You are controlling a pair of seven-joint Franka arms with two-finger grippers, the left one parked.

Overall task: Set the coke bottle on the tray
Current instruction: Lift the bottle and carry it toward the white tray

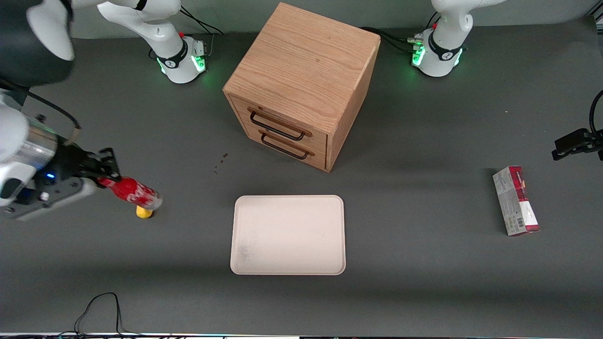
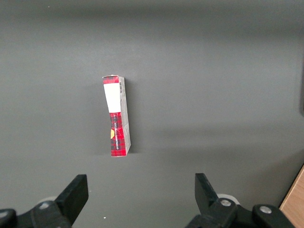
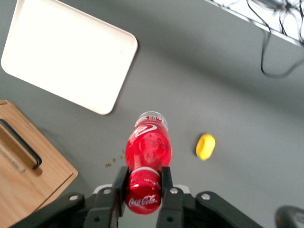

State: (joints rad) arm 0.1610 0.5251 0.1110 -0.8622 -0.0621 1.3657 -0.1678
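Observation:
My right gripper [image 1: 104, 179] is shut on the red cap of the coke bottle [image 1: 134, 193] and holds it tilted above the table at the working arm's end. In the right wrist view the fingers [image 3: 120, 185] clamp the cap on both sides, and the bottle [image 3: 148, 145] sticks out beyond them with its clear base pointing away from the gripper. The cream tray [image 1: 288, 234] lies flat in the middle of the table, nearer to the front camera than the cabinet, and a good way from the bottle. It also shows in the right wrist view [image 3: 66, 52].
A small yellow object [image 1: 144, 213] lies on the table just under the bottle; it also shows in the right wrist view [image 3: 205, 146]. A wooden drawer cabinet [image 1: 301, 84] stands mid-table. A red-and-grey carton [image 1: 516, 200] lies toward the parked arm's end. A black cable [image 1: 101, 310] lies near the front edge.

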